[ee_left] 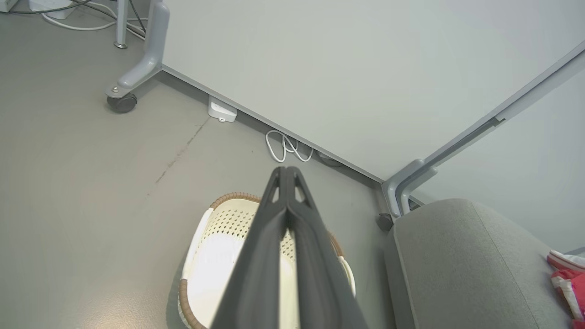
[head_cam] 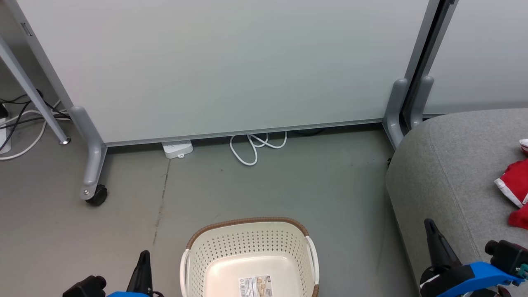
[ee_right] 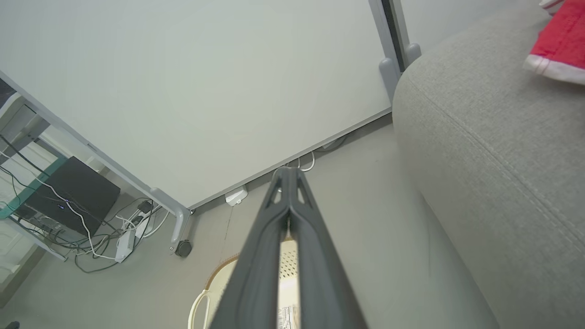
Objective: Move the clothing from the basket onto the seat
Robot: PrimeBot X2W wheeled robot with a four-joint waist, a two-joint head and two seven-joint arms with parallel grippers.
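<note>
Head view, from the left: the left claw [head_cam: 143, 260] hangs just beside the basket [head_cam: 247, 243], fingers pressed together and holding nothing. The basket stands on the floor, its bottom bare but for a paper label [head_cam: 255, 286]. Further right, the right claw [head_cam: 430, 227] shows in front of the seat [head_cam: 449, 165], likewise closed and empty. The clothing [head_cam: 515, 181] lies on the seat at the far right. The transfer looks finished, so the best step is probably to check the basket's near end, cut off here. The left wrist view loses the basket's bottom in glare, while the head view shows it plainly.
</note>
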